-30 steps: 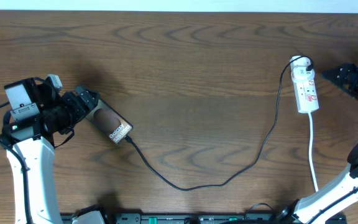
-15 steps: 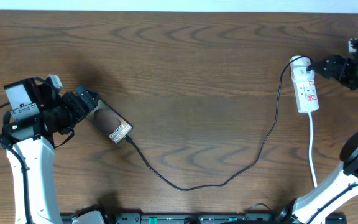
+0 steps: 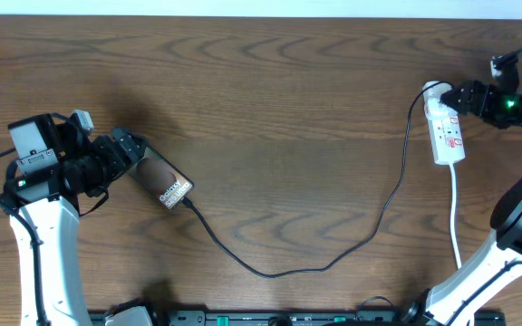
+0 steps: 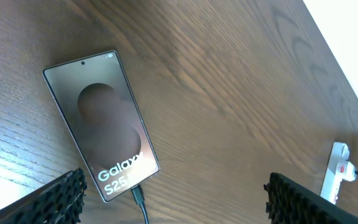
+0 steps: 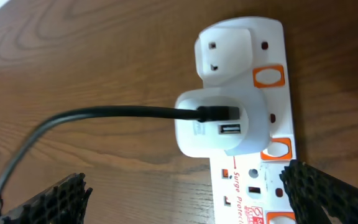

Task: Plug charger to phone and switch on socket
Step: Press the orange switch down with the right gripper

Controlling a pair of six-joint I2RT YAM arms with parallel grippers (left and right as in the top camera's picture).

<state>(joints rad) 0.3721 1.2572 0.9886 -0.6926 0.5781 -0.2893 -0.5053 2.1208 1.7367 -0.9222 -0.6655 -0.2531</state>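
The phone (image 3: 162,180) lies flat and slanted at the table's left, its "Galaxy" lettering clear in the left wrist view (image 4: 101,121). The charger (image 3: 270,272) is a thin black cable. Its plug tip (image 4: 137,195) sits in the phone's lower end, and its other end goes into a white adapter (image 5: 219,130) on the socket (image 3: 448,132). My left gripper (image 3: 131,152) stands open high above the phone's upper end, holding nothing. My right gripper (image 3: 463,99) hangs open at the socket's far end, over its face (image 5: 253,183) and orange switches (image 5: 269,76).
The socket's white cord (image 3: 456,226) runs down to the table's front edge on the right. The charger cable loops across the front middle of the wooden table (image 3: 270,118). The far edge of the table meets a white wall.
My right gripper has moved left from the table's right edge to the far end of the socket. The left arm, the phone and the cable have not moved.
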